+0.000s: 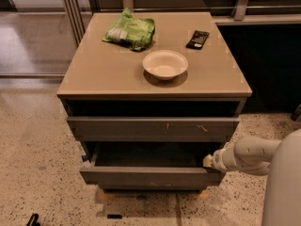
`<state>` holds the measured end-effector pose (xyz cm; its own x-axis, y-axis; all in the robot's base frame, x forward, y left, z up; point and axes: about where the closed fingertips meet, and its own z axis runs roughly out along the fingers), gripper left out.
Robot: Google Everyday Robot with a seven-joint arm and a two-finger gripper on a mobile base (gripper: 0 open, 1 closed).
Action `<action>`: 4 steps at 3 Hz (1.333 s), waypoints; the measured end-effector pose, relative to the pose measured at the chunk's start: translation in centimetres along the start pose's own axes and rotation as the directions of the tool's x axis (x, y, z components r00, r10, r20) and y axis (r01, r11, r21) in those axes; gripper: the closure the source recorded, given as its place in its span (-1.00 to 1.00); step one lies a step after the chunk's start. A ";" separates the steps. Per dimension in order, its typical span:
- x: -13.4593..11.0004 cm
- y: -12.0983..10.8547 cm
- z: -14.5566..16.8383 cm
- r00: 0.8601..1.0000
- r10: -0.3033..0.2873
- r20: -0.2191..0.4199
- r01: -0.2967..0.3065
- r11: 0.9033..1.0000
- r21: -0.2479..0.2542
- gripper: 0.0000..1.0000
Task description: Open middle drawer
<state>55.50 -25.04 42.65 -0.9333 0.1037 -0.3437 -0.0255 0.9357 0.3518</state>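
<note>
The middle drawer (150,176) is a plain dark grey front, pulled partly out of the cabinet, with its dark inside (150,154) showing above the front. My gripper (207,162) is at the right end of the drawer, just behind the top edge of its front, at the tip of my pale arm (249,154), which comes in from the right. The top drawer (153,127), with pale scratch marks, sits shut above it. The lowest front (150,187) is mostly hidden under the pulled-out drawer.
On the tan cabinet top (94,69) lie a green bag (130,29), a white bowl (165,64) and a black packet (198,39). My white body (284,187) fills the lower right. Speckled floor lies to the left; a dark wall panel stands to the right.
</note>
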 end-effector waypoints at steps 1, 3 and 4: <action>1.6 1.1 -0.2 0.998 -0.001 -0.059 -0.002 0.999 -0.048 1.00; 3.0 3.9 2.0 0.982 -0.150 -0.118 0.144 0.988 -0.055 1.00; 4.5 5.1 2.5 0.966 -0.213 -0.143 0.203 0.975 -0.086 1.00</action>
<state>52.10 -19.02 40.73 -0.9478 -0.1476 -0.2825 -0.2448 0.9049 0.3483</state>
